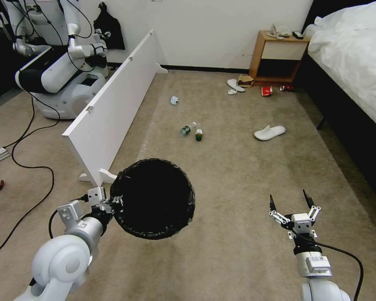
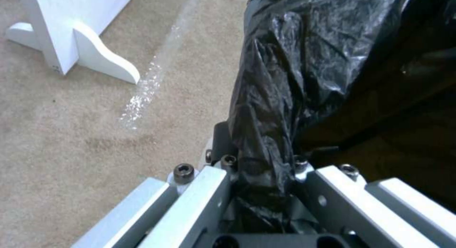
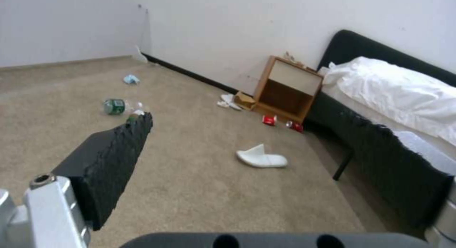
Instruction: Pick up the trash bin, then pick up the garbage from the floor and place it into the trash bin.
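A hotel-style room with beige carpet [image 1: 238, 217]. The left gripper [image 1: 113, 203] holds the trash bin [image 1: 152, 198] off the floor, its jaws clenched on the near rim where the crinkled black bag [image 2: 294, 62] folds over. The bin hangs low in front of the robot, mouth upward. It looks light and seems empty, but the thin bag film is slippery and could slide under the pinch, so the hold needs the stiff plastic rim beneath it.

The right gripper [image 1: 291, 205] hovers over bare carpet on the robot's right, jaws spread wide and empty.

The garbage lies ahead, well apart from both grippers: two bottles [image 1: 191, 131] near the middle, a blue tissue [image 1: 174, 100] beyond them, a white slipper [image 1: 270, 132] to the right, and near the wooden nightstand [image 1: 278, 56] another slipper [image 1: 235, 85], a brown paper bag [image 1: 245, 80], a red cup [image 1: 267, 90] and a red can [image 1: 286, 88]. The bottles are round and may roll; best taken across the body. The tissue is soft and needs a low pinch
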Available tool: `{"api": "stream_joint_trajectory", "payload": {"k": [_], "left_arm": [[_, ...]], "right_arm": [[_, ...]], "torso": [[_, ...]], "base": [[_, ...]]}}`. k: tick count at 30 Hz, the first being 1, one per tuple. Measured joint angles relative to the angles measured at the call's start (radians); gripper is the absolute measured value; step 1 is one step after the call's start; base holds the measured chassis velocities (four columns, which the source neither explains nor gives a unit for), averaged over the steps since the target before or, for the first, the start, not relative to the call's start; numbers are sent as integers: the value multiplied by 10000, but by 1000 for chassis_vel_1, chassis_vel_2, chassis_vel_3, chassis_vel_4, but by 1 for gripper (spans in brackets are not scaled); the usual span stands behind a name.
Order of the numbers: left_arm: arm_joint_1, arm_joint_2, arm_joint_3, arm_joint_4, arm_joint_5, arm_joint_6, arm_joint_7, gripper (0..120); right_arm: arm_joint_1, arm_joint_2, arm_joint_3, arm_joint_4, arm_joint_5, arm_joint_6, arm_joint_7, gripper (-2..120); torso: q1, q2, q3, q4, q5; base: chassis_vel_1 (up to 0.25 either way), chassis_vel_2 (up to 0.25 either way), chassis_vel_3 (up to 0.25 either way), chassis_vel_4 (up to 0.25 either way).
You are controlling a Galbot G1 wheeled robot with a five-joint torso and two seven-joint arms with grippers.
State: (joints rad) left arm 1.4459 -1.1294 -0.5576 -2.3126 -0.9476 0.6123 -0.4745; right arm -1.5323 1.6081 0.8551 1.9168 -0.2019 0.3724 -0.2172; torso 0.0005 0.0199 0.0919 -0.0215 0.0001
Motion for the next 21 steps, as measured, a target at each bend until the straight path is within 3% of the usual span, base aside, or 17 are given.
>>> {"api": "stream_joint_trajectory", "payload": {"k": [9,21], "left_arm": [[389,-445,117,-461,1471,118,646,2],[548,-785,287,-763,1626,277,712,2]], "right_arm": [[-249,0,-51,406,-109,-16,-4,100],[-496,0,30,882,-135,-37,-1,100]], "torso": [[0,1,0,0,-1],[-1,0,0,-1,-1]], "base": [[0,0,0,0],[0,0,0,0]]}}
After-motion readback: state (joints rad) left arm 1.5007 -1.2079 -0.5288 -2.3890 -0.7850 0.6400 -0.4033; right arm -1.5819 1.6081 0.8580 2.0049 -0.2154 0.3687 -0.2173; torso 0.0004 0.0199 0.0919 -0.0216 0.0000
